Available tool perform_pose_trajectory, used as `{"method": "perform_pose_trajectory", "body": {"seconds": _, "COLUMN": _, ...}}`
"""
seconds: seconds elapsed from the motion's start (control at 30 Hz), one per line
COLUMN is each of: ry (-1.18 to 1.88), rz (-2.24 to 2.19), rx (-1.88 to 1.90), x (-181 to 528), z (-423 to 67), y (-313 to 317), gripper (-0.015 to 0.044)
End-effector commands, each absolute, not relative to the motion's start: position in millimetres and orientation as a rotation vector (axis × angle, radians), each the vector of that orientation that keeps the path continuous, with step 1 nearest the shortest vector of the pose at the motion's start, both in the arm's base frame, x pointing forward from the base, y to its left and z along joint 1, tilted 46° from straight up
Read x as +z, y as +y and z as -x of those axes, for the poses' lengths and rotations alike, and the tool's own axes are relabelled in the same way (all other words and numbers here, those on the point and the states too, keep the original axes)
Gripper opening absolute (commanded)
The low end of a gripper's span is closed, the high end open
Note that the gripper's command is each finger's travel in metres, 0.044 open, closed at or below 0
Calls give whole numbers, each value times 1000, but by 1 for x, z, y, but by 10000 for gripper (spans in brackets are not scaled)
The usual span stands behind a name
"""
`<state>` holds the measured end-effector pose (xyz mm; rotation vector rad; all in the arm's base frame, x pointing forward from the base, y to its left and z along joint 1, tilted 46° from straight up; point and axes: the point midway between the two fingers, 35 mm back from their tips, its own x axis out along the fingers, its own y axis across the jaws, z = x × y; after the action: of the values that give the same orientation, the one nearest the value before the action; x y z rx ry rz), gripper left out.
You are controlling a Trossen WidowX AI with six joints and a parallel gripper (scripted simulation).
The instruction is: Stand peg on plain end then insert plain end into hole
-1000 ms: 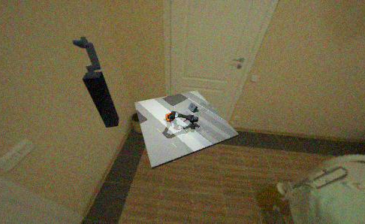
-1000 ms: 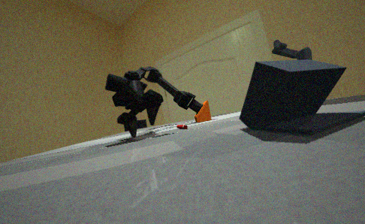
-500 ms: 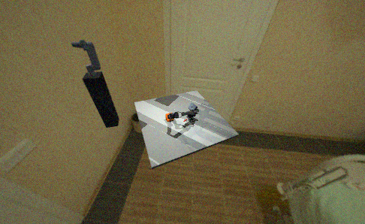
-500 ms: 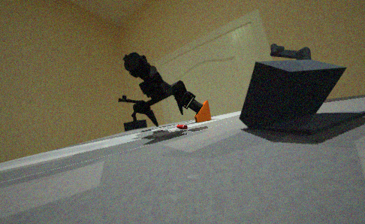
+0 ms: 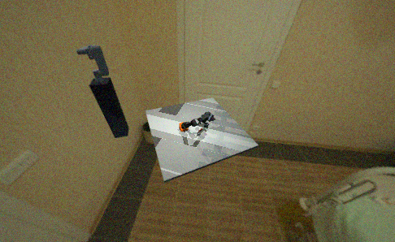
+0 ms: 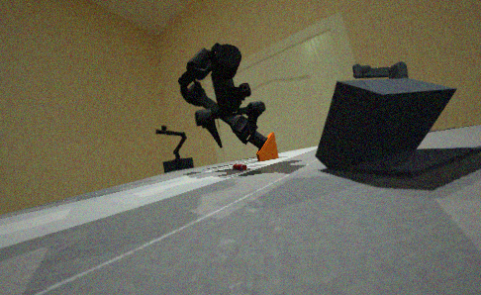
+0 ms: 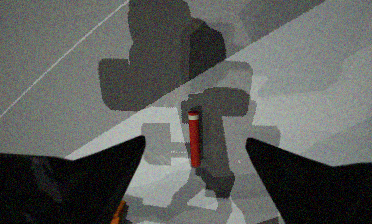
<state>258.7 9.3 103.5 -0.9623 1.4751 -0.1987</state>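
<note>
The red peg (image 7: 194, 142) (image 6: 240, 167) lies flat on the grey table (image 7: 33, 60) (image 6: 326, 228) (image 5: 186, 162). In the wrist view its white band (image 7: 193, 116) is at the far end. My gripper (image 7: 195, 141) (image 6: 216, 135) is open and empty. It hangs above the peg, pointing down, with one dark finger on each side of the peg in the wrist view and clear of it. The arm (image 5: 198, 122) shows small in the top view, and the peg is hidden there. I cannot make out the sloped panel's hole in any view.
An orange wedge (image 6: 268, 147) (image 5: 181, 127) stands at the arm's base end, close behind the peg. A big dark slanted block (image 6: 380, 124) (image 5: 110, 107) with a grey fitting on top is near the exterior camera. A small dark stand (image 6: 177, 160) is at the table's far edge.
</note>
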Motion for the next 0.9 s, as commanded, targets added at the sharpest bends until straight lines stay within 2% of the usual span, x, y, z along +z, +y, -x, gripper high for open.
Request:
{"method": "perform_pose_trajectory", "body": {"seconds": 0.0, "ry": 1485, "rz": 1066, "rx": -196, "x": 106, "z": -254, "y": 18, "gripper": 440}}
{"method": "perform_pose_trajectory", "body": {"seconds": 0.87, "ry": 1485, "rz": 1069, "rx": -191, "x": 81, "z": -262, "y": -4, "gripper": 440}}
